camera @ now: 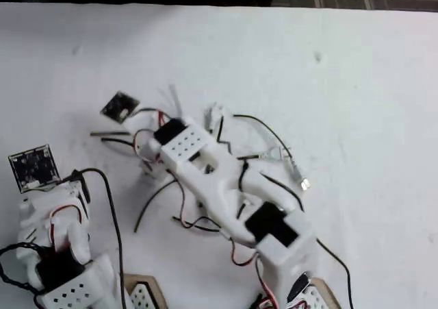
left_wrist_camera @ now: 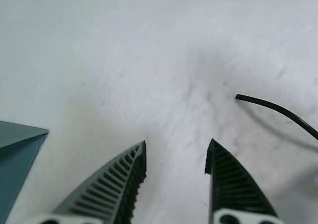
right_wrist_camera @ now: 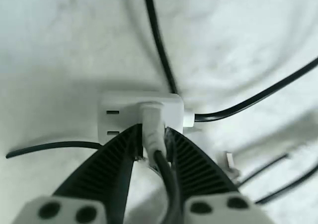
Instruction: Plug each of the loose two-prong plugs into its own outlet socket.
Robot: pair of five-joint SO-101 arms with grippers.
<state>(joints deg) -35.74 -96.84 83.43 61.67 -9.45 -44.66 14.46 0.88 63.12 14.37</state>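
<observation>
Two-prong plug (right_wrist_camera: 150, 115): light, rigid, we judge; grip body, not limp cord (right_wrist_camera: 166, 182) | right hand (right_wrist_camera: 152, 133) clamps it at outlet block (right_wrist_camera: 117, 115), mid-frame | left hand (left_wrist_camera: 177, 144) open, empty

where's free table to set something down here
Free: the far strip of table beyond the cables, and the right side. Crowded: the middle, where cables ring the right hand, shut on a plug at the outlet block.
</observation>
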